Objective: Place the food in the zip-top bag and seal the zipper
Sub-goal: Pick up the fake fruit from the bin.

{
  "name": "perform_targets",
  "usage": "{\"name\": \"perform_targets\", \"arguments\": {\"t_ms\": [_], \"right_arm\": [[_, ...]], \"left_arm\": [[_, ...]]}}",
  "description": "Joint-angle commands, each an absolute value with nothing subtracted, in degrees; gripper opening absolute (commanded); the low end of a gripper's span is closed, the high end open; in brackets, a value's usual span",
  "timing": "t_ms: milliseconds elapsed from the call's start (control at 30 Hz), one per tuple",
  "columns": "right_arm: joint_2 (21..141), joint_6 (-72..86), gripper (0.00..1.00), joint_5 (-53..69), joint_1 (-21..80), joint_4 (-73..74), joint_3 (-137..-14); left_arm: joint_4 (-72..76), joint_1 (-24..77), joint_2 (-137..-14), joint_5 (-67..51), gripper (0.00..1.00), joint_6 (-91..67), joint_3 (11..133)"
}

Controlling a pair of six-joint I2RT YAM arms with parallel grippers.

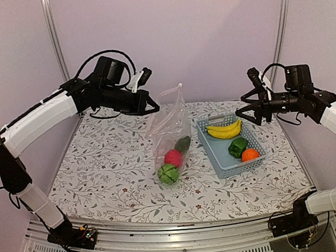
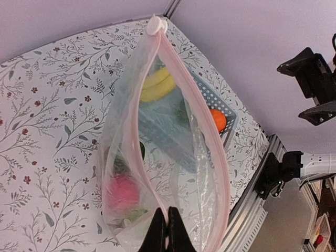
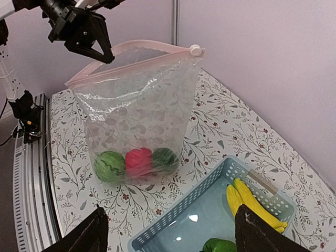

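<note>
Counter (image 1: 101, 165), covered in a floral print, carries the two containers side by side. The zip-top bag (image 1: 169, 131) stands upright left of centre, hung by one side of its mouth from the left gripper (image 1: 154, 107), whose fingers are pressed together, pinching the bag's rim. The light-blue basket (image 1: 218, 152) lies just to the right of the bag, its long axis running away from the arm bases. The right gripper (image 1: 249, 110) hovers above the basket's far right corner, spread and empty; it is the nearer arm to the basket, and the bag's mouth lies to its left at roughly its own height. Three pieces of food rest at the bottom of the bag: the round green ball (image 1: 168, 174), the pink-red fruit (image 1: 173, 157) and a dark green piece, probably the mango (image 1: 183, 143). Three more lie in the basket: the bananas (image 1: 225, 129) at the far end, the green pepper (image 1: 237, 147) in the middle and the orange (image 1: 250, 154) nearest the arms. The zipper (image 3: 147, 43) gapes in a lens shape, its long axis running from the mouth's near corner to the white slider tab (image 3: 195, 50) at the far end. By this layout the task is judged about half done, with sealing not yet begun.
</note>
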State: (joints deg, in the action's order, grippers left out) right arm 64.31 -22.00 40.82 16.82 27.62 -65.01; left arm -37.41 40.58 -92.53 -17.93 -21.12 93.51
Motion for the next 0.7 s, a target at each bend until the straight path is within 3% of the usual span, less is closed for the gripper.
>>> {"name": "perform_targets", "arguments": {"t_ms": [0,333,667], "right_arm": [[65.7,-22.6,0.82,35.92,15.01,35.32,-64.24],[73.91,-26.58,0.81,24.37,14.99,45.4,-70.15],[81.12,-28.7,0.76,17.86,14.96,47.99,-71.19]], "left_arm": [[-35.55,40.56,-94.74,-21.54,0.0,-17.43,96.27],[-24.41,41.22,-94.95,-25.2,0.0,-16.2,90.55],[-10.51,40.42,-85.88,-24.66,0.0,-19.53,74.23]]}}
